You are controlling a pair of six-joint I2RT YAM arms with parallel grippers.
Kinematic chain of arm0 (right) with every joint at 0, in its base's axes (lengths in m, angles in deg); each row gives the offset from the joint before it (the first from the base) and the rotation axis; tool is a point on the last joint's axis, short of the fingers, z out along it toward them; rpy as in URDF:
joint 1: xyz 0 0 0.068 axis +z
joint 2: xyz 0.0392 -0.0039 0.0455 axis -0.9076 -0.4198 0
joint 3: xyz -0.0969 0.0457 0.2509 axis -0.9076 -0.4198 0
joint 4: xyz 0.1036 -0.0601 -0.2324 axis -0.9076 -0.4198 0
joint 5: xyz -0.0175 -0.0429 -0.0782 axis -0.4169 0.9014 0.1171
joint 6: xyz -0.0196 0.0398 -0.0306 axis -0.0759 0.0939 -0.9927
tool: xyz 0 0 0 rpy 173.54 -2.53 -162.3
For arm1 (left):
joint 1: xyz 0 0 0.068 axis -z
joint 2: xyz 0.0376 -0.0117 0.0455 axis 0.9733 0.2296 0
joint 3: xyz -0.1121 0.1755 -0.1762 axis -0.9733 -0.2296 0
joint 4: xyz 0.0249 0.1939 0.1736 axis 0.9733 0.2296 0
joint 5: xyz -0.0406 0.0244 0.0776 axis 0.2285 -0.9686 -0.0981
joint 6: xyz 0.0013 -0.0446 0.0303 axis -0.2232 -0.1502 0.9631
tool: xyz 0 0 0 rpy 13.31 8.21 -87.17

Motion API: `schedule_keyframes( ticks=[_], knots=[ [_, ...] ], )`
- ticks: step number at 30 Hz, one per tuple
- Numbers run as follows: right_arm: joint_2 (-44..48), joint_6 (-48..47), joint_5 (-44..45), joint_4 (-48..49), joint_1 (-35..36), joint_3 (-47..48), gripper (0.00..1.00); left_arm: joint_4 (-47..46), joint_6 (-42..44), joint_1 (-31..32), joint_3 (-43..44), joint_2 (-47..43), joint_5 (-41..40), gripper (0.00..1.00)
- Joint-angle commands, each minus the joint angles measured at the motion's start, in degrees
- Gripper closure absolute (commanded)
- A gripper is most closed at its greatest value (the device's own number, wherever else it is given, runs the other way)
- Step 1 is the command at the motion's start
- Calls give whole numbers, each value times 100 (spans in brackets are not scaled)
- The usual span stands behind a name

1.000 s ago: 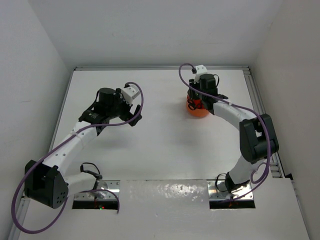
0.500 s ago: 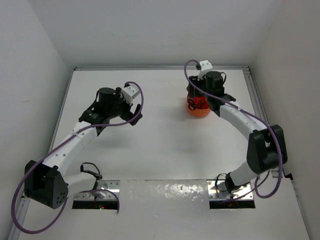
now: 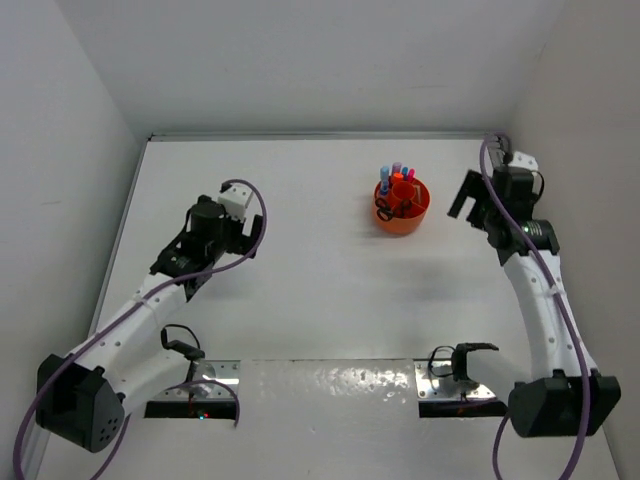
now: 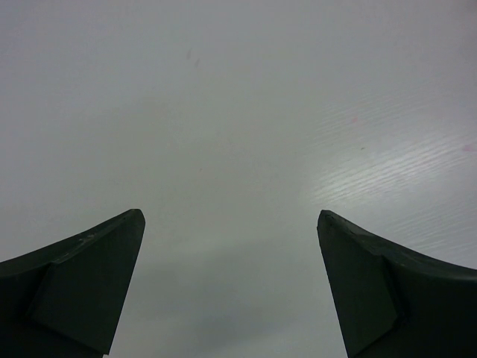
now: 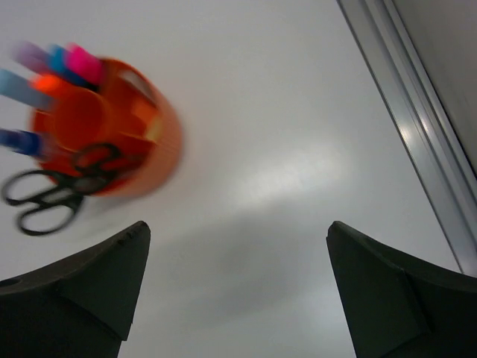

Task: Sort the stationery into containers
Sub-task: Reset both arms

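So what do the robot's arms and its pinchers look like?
The left arm and right arm are white tubes with chunky black joints. A purple cable loops along each one, and a small white box sits near each wrist. The left gripper and right gripper each have two dark, pointed fingers.

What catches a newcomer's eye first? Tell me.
The orange tub stands a little right of centre on the table, packed with colour-capped markers and black scissors. Both grippers hang open and empty: the right gripper beside the tub, the left gripper over bare table.
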Motion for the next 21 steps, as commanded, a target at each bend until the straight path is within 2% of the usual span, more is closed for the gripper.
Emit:
schedule_keyframes(
  ticks=[1,3,7,11,14,21],
  knots=[
    [470,904,778,-1955,-552,-638,1,-12,-228,-1,-377,-350,-1288,0],
    [743,1457,1058,-2569,-792,-920,1,-64,-298,-10,-640,-578,-1595,0],
    [1043,2573,1516,-3054,-898,-1325,1,-91,-343,-63,-1072,-1035,-2008,0],
    [1219,2768,1693,-3599,-890,-1563,1,-161,-114,-72,-1345,-1335,-2115,0],
    [1254,2593,1492,-3960,-890,-1546,1,-213,-114,-63,-1424,-1388,-2150,0],
    [1983,2733,1306,-4101,-890,-1598,1,-424,-44,78,-1732,-1564,-2053,0]
  ],
)
